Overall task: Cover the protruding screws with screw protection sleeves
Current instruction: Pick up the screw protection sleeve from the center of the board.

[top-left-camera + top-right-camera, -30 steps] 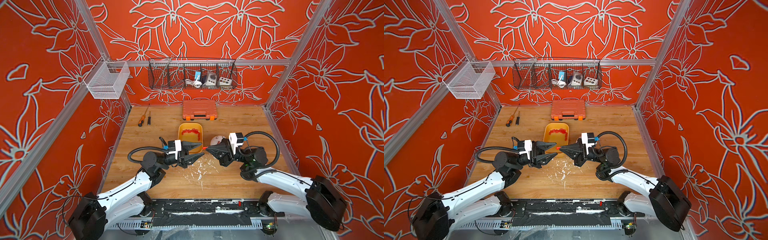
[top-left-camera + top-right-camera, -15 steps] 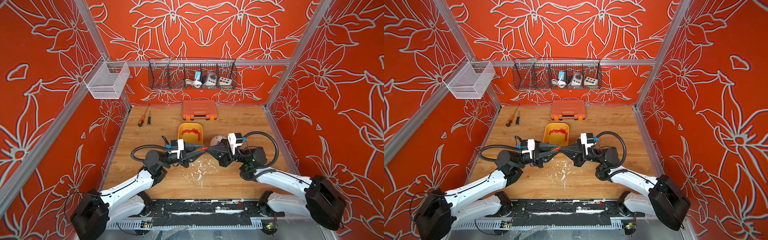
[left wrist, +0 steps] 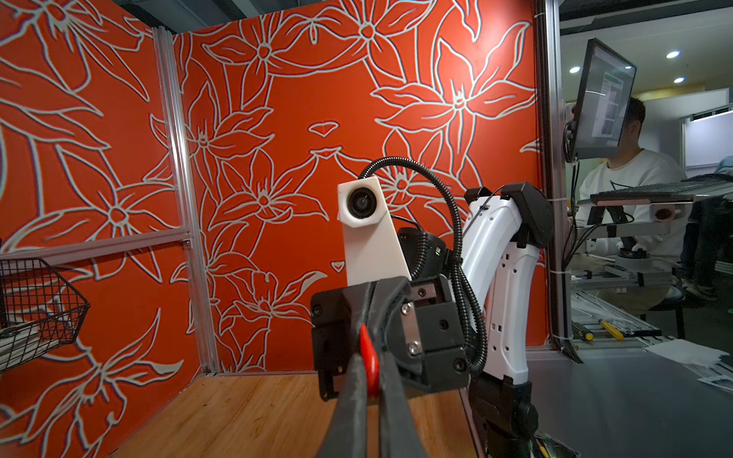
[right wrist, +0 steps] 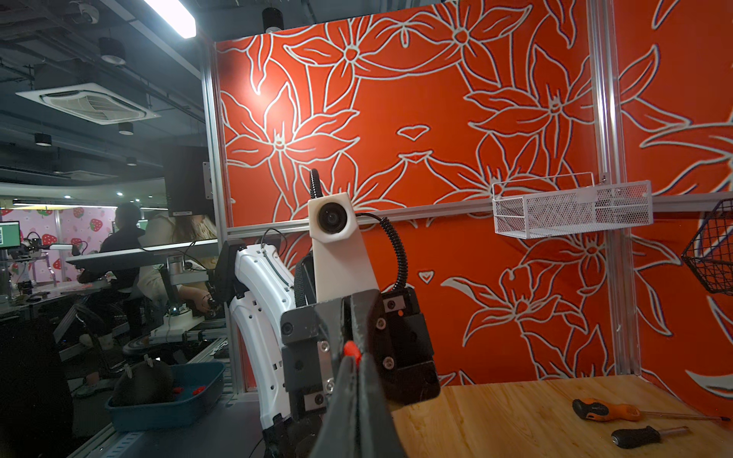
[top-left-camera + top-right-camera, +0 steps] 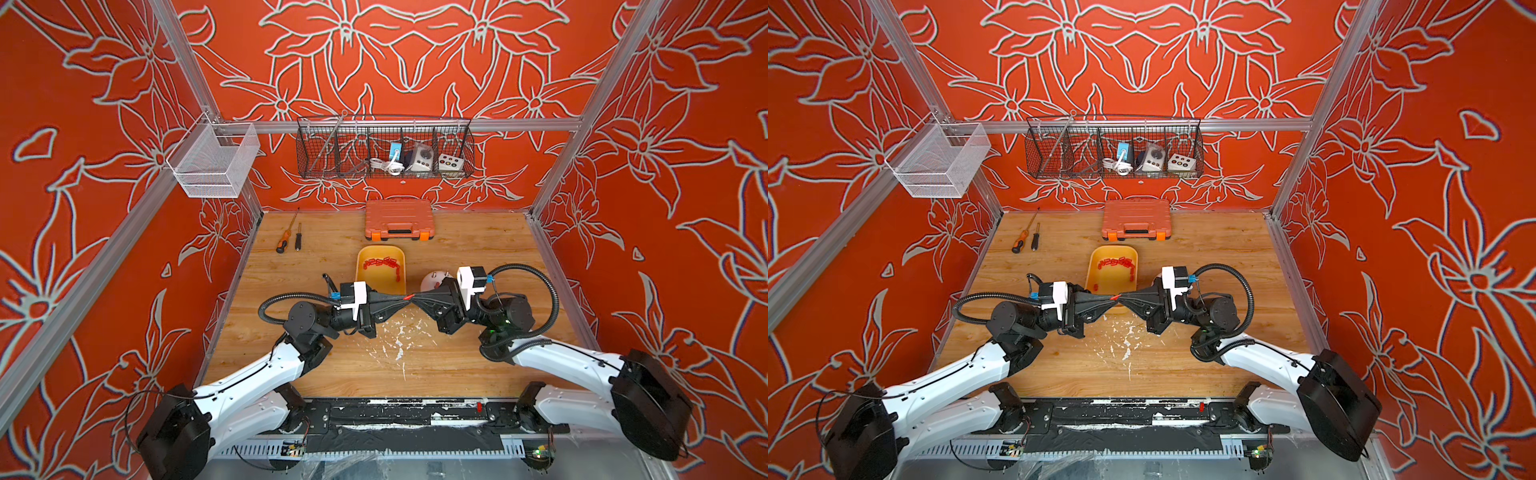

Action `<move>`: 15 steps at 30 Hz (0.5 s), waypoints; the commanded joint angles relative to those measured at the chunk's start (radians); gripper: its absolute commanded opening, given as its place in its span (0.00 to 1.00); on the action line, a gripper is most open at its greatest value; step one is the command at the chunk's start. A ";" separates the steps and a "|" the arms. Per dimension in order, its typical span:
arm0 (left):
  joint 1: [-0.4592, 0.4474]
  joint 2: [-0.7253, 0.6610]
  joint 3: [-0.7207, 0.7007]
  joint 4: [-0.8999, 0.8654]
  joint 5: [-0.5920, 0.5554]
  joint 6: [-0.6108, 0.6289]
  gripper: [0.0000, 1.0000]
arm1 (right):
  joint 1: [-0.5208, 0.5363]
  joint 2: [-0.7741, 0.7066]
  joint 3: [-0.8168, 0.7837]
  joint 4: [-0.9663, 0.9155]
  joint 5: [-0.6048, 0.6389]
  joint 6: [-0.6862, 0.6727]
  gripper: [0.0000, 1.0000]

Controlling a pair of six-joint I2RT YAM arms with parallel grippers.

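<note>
Midair, red sleeve [image 5: 409, 297] inside left jaws and right jaws.

yellow tray [image 5: 360, 270]: 1 | red sleeves [image 5: 382, 262] in tray: a dozen or so, exact count unclear | red sleeve [image 5: 409, 297] held in midair: 1 | white dome [image 5: 431, 283] right of tray: 1 | screwdrivers [image 5: 282, 245] behind-left of tray: 2 | orange case [image 5: 399, 224] behind tray: 1 | black wire basket [image 5: 332, 149]: 1 | white mesh basket [image 5: 214, 166]: 1
</note>
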 commanded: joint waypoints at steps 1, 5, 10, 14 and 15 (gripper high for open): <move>-0.001 -0.039 0.023 -0.030 -0.010 0.020 0.00 | 0.001 0.000 0.024 0.003 -0.038 -0.015 0.01; -0.001 -0.093 0.091 -0.372 -0.031 0.069 0.00 | 0.001 -0.088 0.043 -0.278 -0.022 -0.145 0.50; -0.001 -0.226 -0.002 -0.559 -0.151 0.088 0.00 | 0.013 -0.377 0.056 -0.926 0.186 -0.513 0.71; 0.000 -0.279 0.061 -0.862 -0.193 0.081 0.00 | 0.070 -0.545 0.105 -1.365 0.427 -0.757 0.73; 0.000 -0.282 0.078 -0.911 -0.196 0.050 0.00 | 0.096 -0.569 0.117 -1.442 0.477 -0.800 0.72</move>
